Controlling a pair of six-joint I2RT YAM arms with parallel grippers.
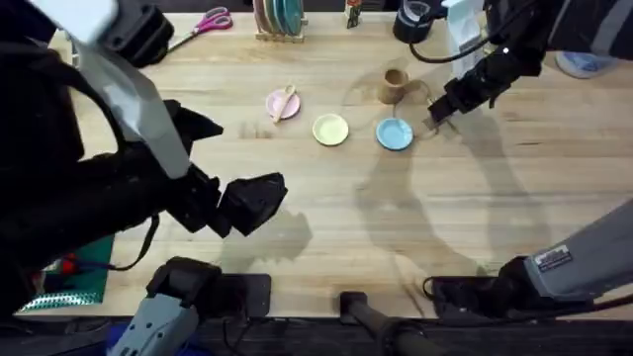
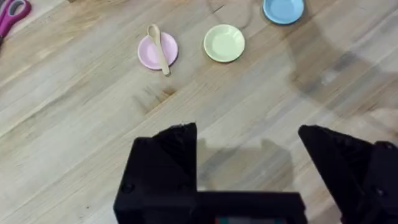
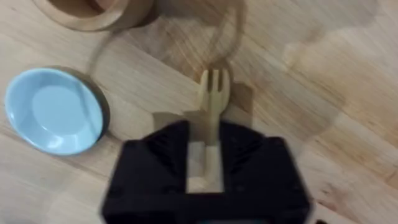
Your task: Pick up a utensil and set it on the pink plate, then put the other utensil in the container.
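— Where was the spoon [image 2: 159,48]?
— Across the pink plate [image 2: 148,55], on the table [image 1: 346,208].
— And the tools?
— The right tool [image 3: 205,155] was closing on the fork [image 3: 212,102] near the container [image 1: 395,85]; the left tool [image 2: 249,162] hung wide apart.

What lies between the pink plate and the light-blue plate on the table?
The yellow plate lies between the pink plate and the light-blue plate, seen in the overhead view.
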